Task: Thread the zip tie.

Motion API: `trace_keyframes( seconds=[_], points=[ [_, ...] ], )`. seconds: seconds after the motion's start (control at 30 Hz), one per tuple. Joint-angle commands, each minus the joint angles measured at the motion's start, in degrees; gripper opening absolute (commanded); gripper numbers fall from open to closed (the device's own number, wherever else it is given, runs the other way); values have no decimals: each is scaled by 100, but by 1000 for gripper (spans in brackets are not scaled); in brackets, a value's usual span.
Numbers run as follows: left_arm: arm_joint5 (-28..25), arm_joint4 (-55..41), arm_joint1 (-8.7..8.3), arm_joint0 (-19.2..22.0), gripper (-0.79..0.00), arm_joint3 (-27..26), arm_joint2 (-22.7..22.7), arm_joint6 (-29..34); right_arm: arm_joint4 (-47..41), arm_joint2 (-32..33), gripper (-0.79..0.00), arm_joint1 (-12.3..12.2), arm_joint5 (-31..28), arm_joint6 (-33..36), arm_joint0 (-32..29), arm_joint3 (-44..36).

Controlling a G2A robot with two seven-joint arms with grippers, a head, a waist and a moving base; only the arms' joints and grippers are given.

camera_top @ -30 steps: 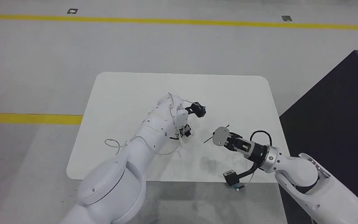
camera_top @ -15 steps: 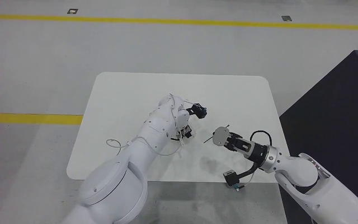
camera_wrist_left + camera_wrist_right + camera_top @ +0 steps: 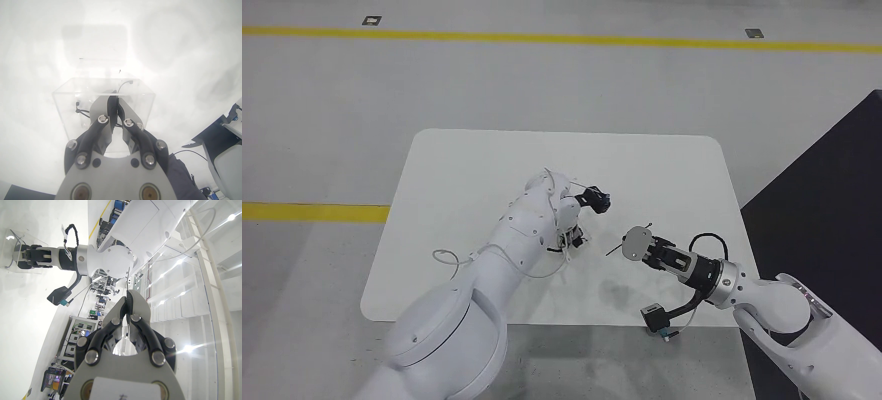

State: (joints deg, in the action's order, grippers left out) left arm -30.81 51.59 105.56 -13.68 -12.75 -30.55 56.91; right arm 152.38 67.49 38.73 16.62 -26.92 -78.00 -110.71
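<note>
Left gripper [image 3: 115, 96]: was clamped on a zip tie [image 3: 130, 82] inside a clear box [image 3: 62, 106], well in from the table [image 3: 170, 56] edges. Right gripper [image 3: 127, 296]: pinched a second zip tie [image 3: 128, 277] above the table. Its label [image 3: 122, 387] was unreadable.

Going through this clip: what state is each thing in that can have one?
left gripper: shut on zip tie, inside clear box.
right gripper: shut on second zip tie, not threaded.
clear box: resting on table, loose ties inside.
</note>
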Motion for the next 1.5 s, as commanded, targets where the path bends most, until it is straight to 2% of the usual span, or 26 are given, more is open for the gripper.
trace_keyframes(
  seconds=[0.0,0.37,0.57,0.93,1.03,1.2,1.3,1.43,1.47],
  points=[
    [14,-18,-4,55,-785,0,-23,13,0,0,-785,0,0,0,0,0],
    [-276,-248,-99,243,-785,-51,-206,224,0,0,-785,0,0,0,0,0],
    [-532,-473,-227,305,-785,56,-373,233,0,0,-785,0,0,0,0,0],
    [-929,-774,-491,317,-785,-161,-639,155,0,0,-785,0,0,0,0,0],
    [-1230,-1053,-607,358,-785,-298,-818,142,0,0,-785,0,0,0,0,0],
    [-1643,-1461,-893,432,-785,-612,-1127,14,0,0,-785,0,0,0,0,0],
    [-1797,-1720,-1107,332,-785,-988,-1287,-140,0,0,-785,0,0,0,0,0],
    [-1896,-2380,-1449,-36,-785,-1706,-1553,-239,0,0,-785,0,0,0,0,0],
    [-1896,-2380,-1449,-36,-785,-1706,-1553,-239,0,0,-785,0,0,0,0,0]
  ],
)
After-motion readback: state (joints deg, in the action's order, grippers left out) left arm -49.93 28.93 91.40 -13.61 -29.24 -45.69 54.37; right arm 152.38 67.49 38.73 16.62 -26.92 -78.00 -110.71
